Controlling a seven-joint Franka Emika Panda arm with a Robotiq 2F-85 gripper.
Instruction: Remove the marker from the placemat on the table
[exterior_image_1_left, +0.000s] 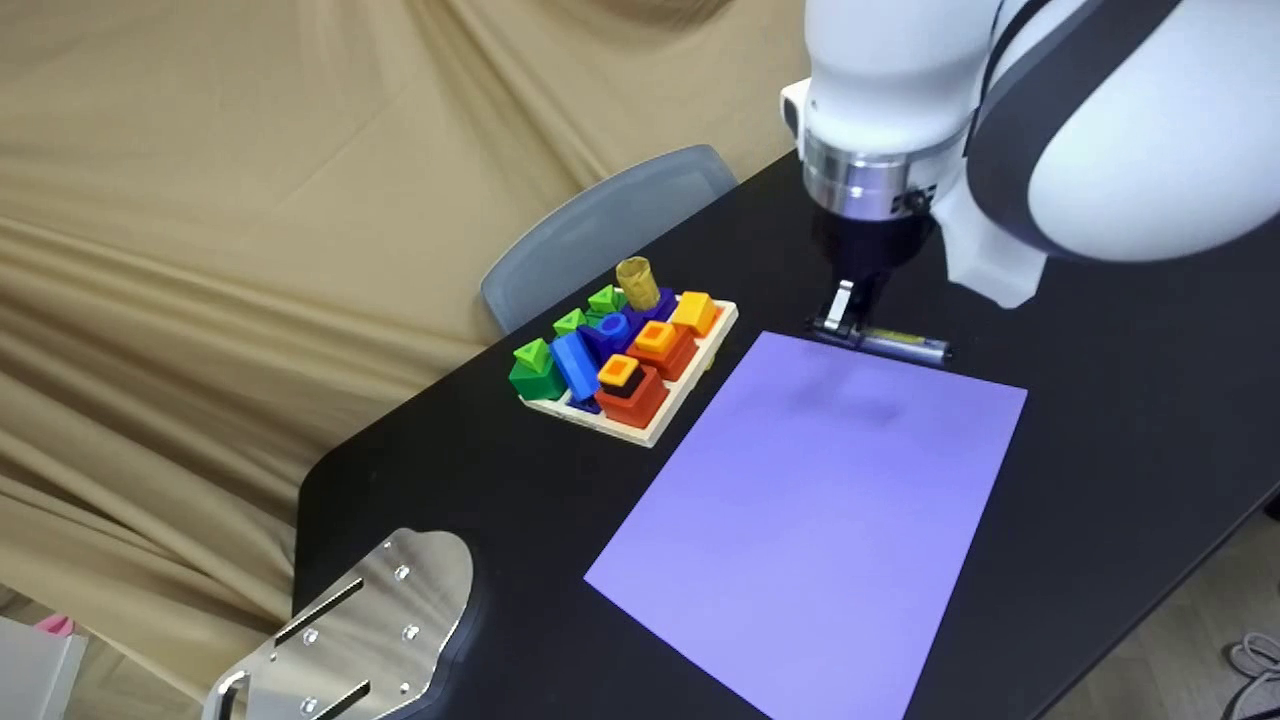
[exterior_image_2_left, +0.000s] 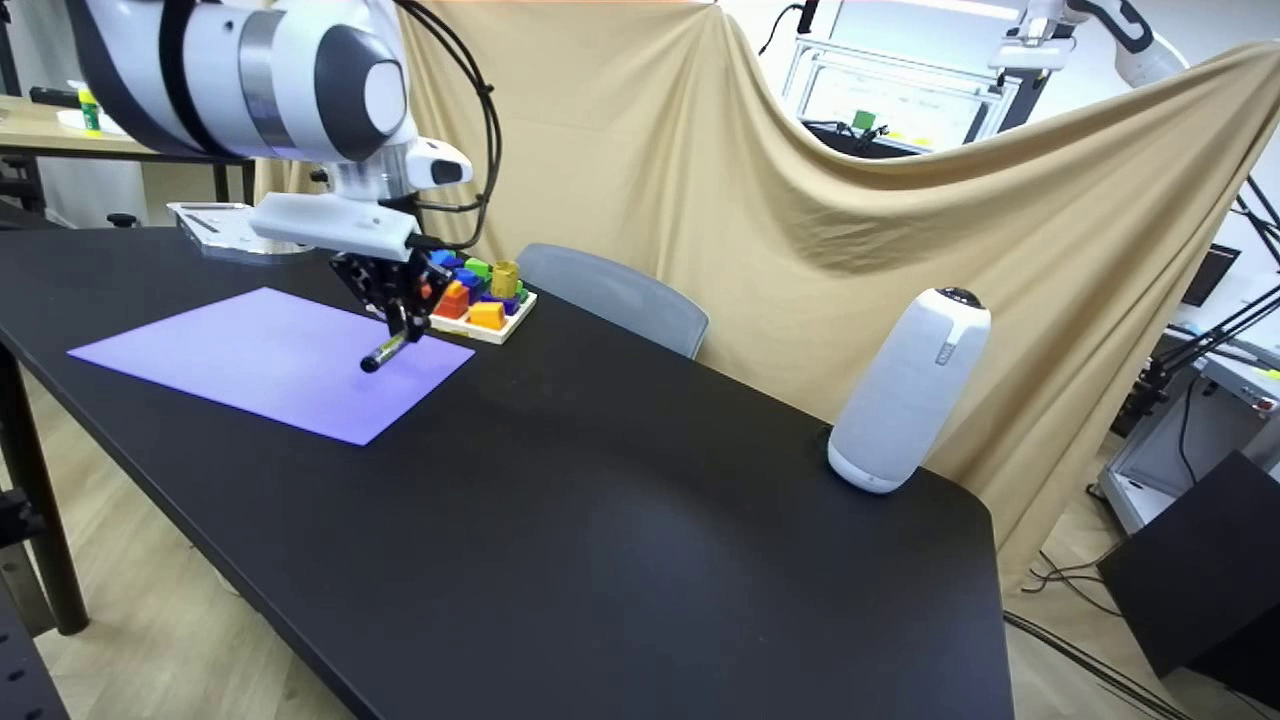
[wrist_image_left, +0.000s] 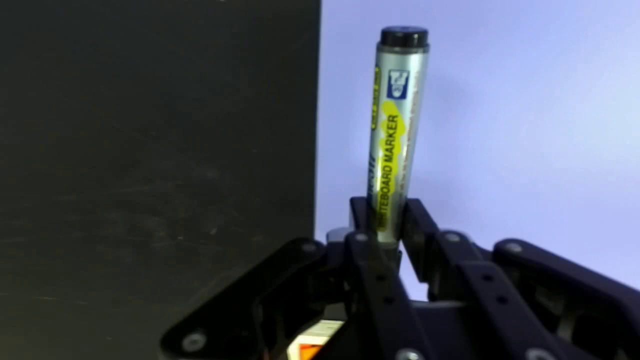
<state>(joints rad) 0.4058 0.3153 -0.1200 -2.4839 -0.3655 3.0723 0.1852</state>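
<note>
The two-fingered black gripper (wrist_image_left: 384, 215) bears grey bolt heads. Between its jaws, a slim cylindrical whiteboard marker (wrist_image_left: 395, 135) shows a silver-grey barrel, a black end, black lettering over a yellow splash and a blue-and-white emblem. Below the gripper, the thin rectangular placemat (exterior_image_1_left: 810, 530) is plain lavender-purple, the large table (exterior_image_2_left: 650, 560) matte black. Near the gripper, a cream tray (exterior_image_1_left: 645, 434) carries toy blocks (exterior_image_1_left: 640, 400) in green, blue, red-orange and yellow-orange. Above the gripper, the jointed arm (exterior_image_1_left: 900, 80) is white, banded dark grey; beyond, draped cloth (exterior_image_2_left: 600, 130) is tan.
</note>
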